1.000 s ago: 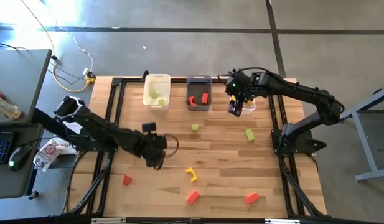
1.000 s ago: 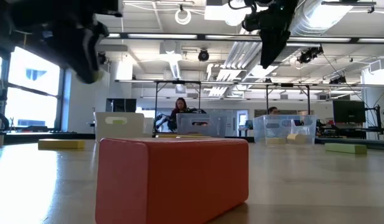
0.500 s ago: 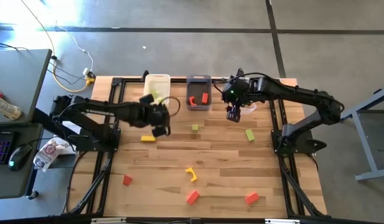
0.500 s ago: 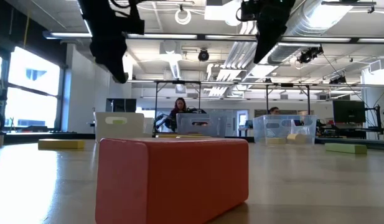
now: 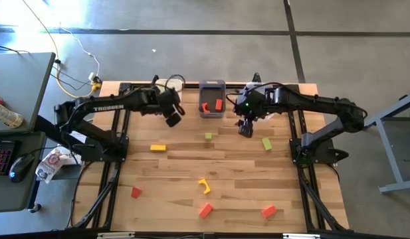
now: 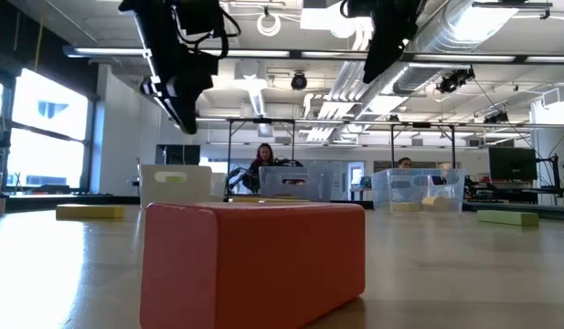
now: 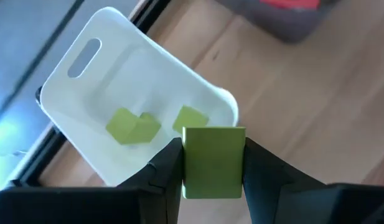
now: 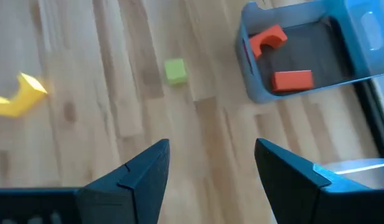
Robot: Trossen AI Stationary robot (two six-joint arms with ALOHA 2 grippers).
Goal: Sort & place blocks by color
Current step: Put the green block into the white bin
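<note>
The wooden plank table lies mostly bare through its middle and near half, blocks scattered well apart, the three bins lined up along the far edge. The white plastic bin holds two light green blocks; the dark grey bin beside it holds two red pieces; the clear bin stands farthest right, partly hidden under the right arm.

Loose on the table: three red blocks near the front edge, a yellow flat bar at left, a yellow angled piece in the middle, a small light green cube and a light green bar.

The left tool hangs above the white bin's near rim, clamped on a light green square block between its fingers. The right tool spreads wide and empty, hovering over bare planks between the small green cube and the light green bar.
</note>
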